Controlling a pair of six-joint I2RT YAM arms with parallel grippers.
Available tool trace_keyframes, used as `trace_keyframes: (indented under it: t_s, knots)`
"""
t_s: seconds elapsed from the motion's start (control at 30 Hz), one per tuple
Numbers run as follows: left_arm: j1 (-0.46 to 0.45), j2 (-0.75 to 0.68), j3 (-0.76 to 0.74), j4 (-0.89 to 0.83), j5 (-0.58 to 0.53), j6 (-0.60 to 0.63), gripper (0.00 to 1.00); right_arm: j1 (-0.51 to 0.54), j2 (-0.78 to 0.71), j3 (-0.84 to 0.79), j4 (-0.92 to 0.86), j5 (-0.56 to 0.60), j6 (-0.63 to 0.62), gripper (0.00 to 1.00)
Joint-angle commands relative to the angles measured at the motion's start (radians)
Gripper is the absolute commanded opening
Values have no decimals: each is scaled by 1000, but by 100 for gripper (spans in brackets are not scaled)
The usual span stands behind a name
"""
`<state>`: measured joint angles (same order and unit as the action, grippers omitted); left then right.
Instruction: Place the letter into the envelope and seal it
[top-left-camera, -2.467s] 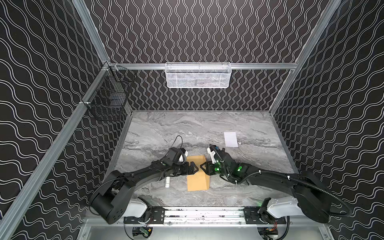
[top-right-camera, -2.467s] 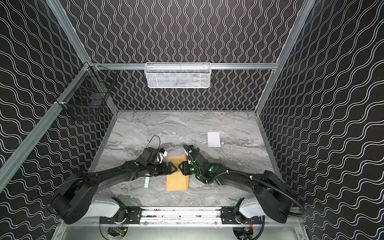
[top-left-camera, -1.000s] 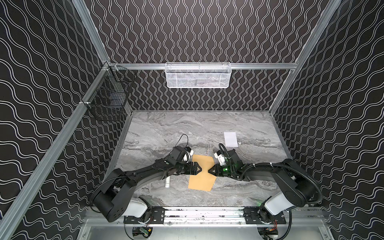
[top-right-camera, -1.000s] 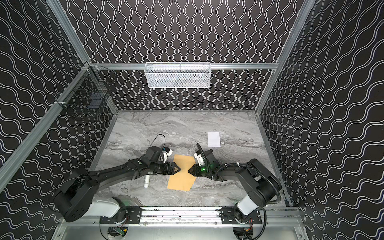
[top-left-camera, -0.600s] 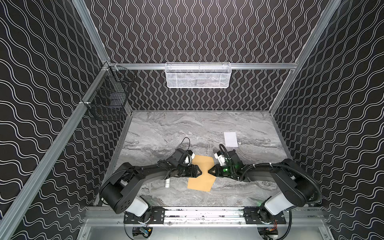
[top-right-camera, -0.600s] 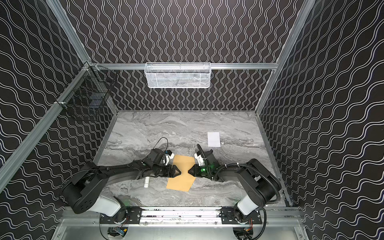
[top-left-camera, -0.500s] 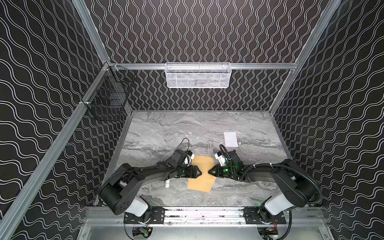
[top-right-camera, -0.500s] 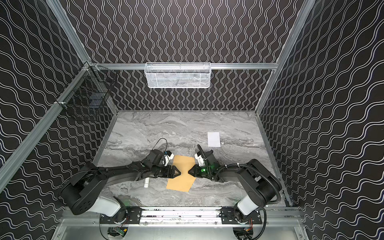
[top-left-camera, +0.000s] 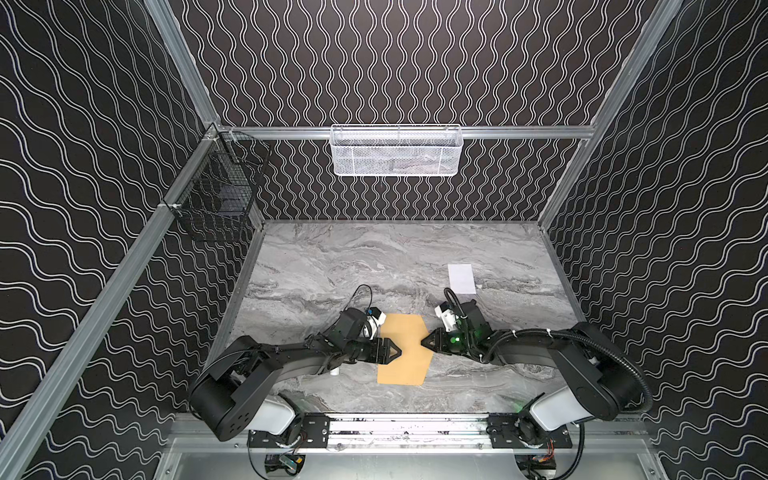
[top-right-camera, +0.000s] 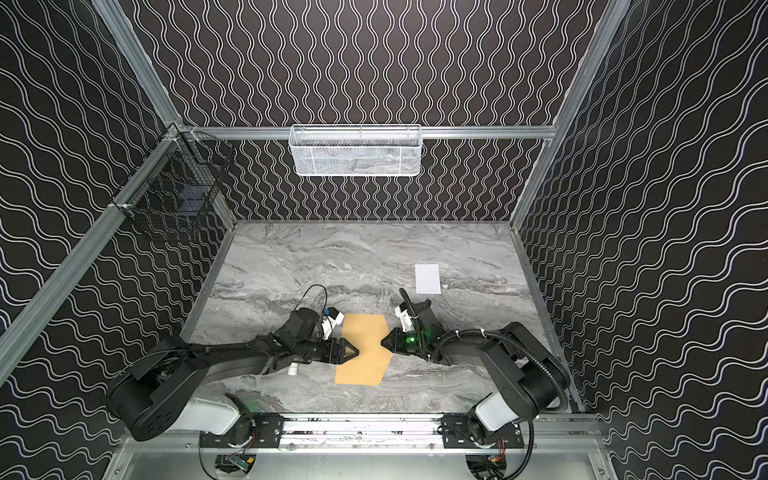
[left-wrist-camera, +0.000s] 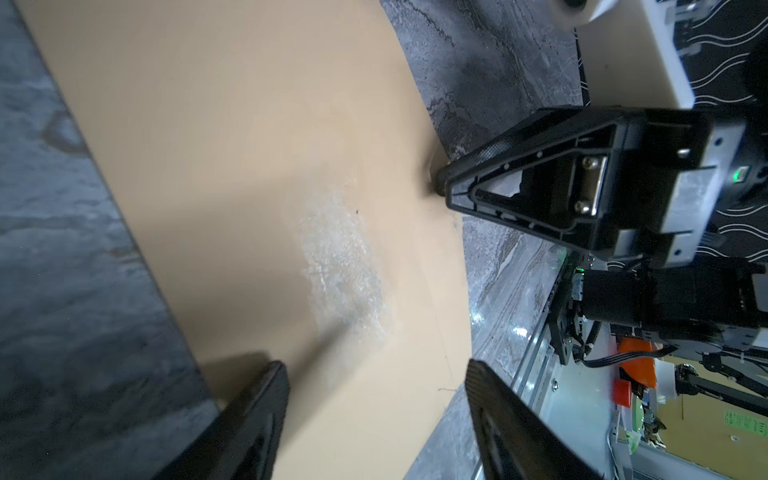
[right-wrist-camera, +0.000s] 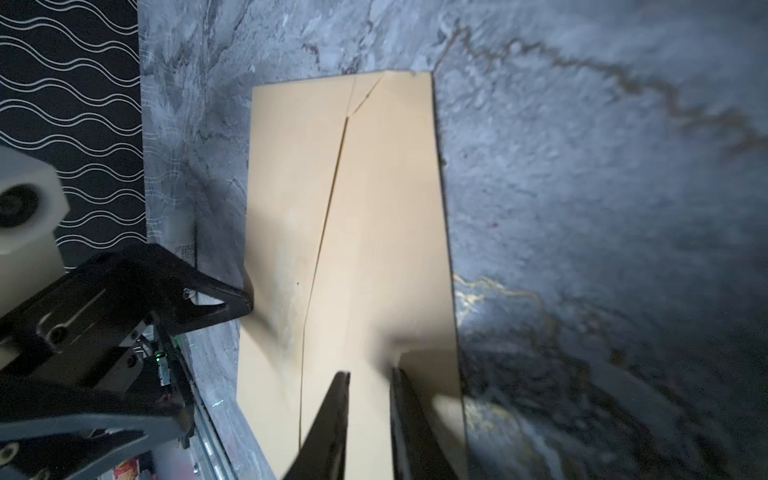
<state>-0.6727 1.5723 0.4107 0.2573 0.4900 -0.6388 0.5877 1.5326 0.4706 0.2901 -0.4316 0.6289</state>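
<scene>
Tan kraft on the grey marble table (top-left-camera: 374, 257): in both top views the envelope (top-left-camera: 410, 354) lies near the front edge, btwn the two grippers. The left gripper (top-left-camera: 395, 352) is at its left edge w/ jaws spread. The right gripper (top-left-camera: 423, 344) is at its right edge, jaws nearly together. Further back and to the right the letter (top-left-camera: 461, 278) lies flat, well apart from the envelope. A small white cylinder (top-left-camera: 335, 371) sits by the left arm (top-left-camera: 291, 361).

Left wrist: fingers (left-wrist-camera: 266, 415) are wide apart over the envelope (left-wrist-camera: 249, 187). The right gripper (left-wrist-camera: 440, 185) tip is at the far edge.

Right wrist: fingers (right-wrist-camera: 332, 415) w/ a narrow gap are over the envelope (right-wrist-camera: 353, 208). A dark seam line runs along its face.
</scene>
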Motion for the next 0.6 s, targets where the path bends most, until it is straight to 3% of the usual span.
trace_keyframes:
  t_s: [0.0, 0.17, 0.4, 0.57]
  knots:
    - [0, 3, -24, -192, -41, -32, 73, -14, -11, 14, -95, 39, -41, 22]
    - [-1, 6, -36, -173, -39, -37, 73, -51, -55, 17, -155, 41, -77, 22]
    - [-1, 2, -44, -165, -42, -41, 73, -62, -282, 77, -313, 78, -90, 24]
    - [-1, -3, -41, -176, -45, -35, 73, 99, -286, 134, -281, 167, -33, 23]
